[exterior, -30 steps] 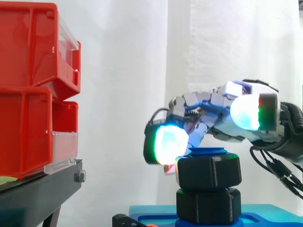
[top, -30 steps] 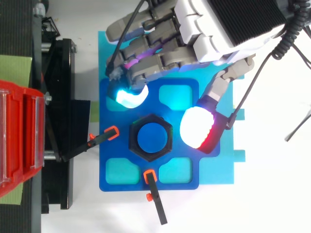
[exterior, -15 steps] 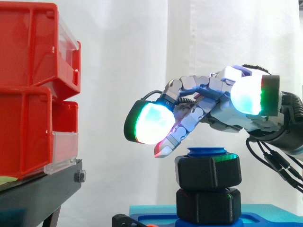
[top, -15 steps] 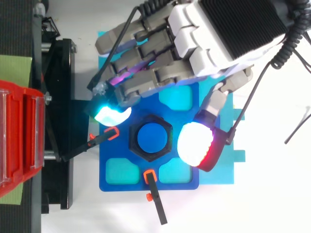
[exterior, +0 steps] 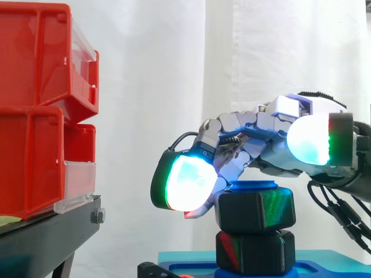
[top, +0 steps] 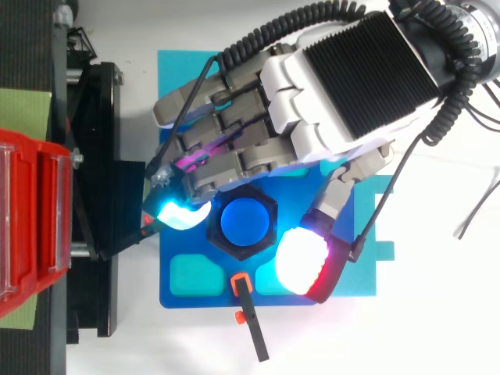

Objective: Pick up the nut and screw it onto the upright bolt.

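Bright, even light fills both views, and the white fabric curtain (exterior: 145, 116) glares almost blank. Shadows are soft and faint. The hand (top: 312, 117) adds its own light: its glowing pads (exterior: 188, 184) flare white at their centres, one at nine o'clock of the black hexagonal plastic nut (exterior: 255, 211), whose faces carry green and red sheen.

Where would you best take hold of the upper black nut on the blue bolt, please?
Pinch the upper nut on two opposite flat sides, coming from above. Its hexagon offers parallel flats, the bolt stands upright, and the lower nut and blue base block it from beneath.
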### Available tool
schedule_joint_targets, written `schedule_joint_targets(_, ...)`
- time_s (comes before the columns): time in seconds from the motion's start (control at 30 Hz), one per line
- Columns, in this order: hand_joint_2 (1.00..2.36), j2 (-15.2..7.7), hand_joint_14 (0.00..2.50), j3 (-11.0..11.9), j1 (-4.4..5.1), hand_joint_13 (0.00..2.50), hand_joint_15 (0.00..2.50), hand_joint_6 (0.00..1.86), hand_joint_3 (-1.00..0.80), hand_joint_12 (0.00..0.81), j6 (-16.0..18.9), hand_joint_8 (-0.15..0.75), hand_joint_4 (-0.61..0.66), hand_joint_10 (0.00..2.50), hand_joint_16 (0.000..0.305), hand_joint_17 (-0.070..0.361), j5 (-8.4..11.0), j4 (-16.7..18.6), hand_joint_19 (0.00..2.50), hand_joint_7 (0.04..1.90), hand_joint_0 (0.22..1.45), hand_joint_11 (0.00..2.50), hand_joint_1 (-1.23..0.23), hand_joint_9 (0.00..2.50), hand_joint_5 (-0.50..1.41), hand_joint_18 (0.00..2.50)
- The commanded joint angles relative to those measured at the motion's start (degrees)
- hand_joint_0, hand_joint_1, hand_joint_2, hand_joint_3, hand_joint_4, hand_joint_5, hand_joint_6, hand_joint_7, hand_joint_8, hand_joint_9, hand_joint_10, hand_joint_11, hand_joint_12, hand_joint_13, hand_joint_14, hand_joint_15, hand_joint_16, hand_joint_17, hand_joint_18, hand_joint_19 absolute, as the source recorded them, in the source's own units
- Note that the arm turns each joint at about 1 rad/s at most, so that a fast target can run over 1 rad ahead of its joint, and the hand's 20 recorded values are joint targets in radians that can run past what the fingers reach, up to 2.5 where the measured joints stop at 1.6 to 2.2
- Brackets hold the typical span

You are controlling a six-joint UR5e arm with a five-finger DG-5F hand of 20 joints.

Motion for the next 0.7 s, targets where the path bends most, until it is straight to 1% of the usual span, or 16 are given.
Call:
schedule_joint_targets(0.0,1.00,0.00,0.00,-0.19,0.09,0.61,0.00,0.50,-0.50,0.233,-0.05,0.228,0.22,0.00,0.028,0.063,0.03,-0.06,0.02,0.90,0.49,0.00,-0.11,0.83,-0.06,0.33)
schedule_joint_targets(0.1,1.00,0.00,0.00,-0.19,0.09,0.61,0.00,0.50,-0.50,0.233,-0.05,0.232,0.24,0.00,0.028,0.062,0.03,-0.24,0.01,1.00,0.49,0.00,-0.12,0.84,-0.05,0.33)
schedule_joint_targets(0.3,1.00,0.09,0.00,-0.45,0.09,0.62,0.00,0.50,-0.50,0.230,-0.05,0.237,0.23,0.00,0.027,0.060,0.03,-0.06,0.01,1.20,0.49,0.00,-0.12,0.86,-0.04,0.34)
schedule_joint_targets(0.33,1.00,0.00,0.00,-0.45,0.09,0.63,0.00,0.50,-0.50,0.229,-0.05,0.239,0.22,0.00,0.026,0.059,0.03,-0.06,0.01,1.26,0.49,0.00,-0.13,0.86,-0.03,0.34)
schedule_joint_targets(0.67,1.00,0.00,0.00,-0.45,-0.88,0.66,0.00,0.50,-0.50,0.223,0.12,0.247,0.17,0.00,0.025,0.056,-0.15,0.29,0.01,1.51,0.50,0.00,-0.14,0.90,-0.01,0.37)
